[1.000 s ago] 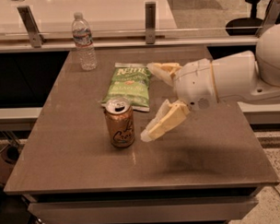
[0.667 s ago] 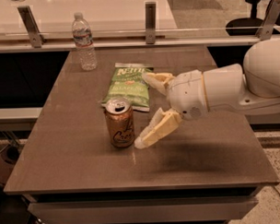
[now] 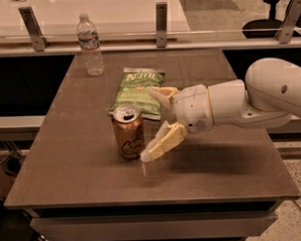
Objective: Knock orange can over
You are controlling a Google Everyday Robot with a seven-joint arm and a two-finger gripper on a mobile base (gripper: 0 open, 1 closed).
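The orange can stands upright on the brown table, left of centre, with a silver pull-tab top and dark cursive lettering. My gripper comes in from the right on a white arm, just right of the can. It is open, with one yellowish finger low beside the can's base and the other finger higher, over the chip bag. The lower fingertip is at or very near the can's right side.
A green chip bag lies flat just behind the can. A clear plastic water bottle stands at the table's back left. A rail with metal posts runs behind the table. An office chair is at the back right.
The arm and gripper have moved left toward the can. The lower finger now reaches the can's right side. The can still stands upright in the same place.
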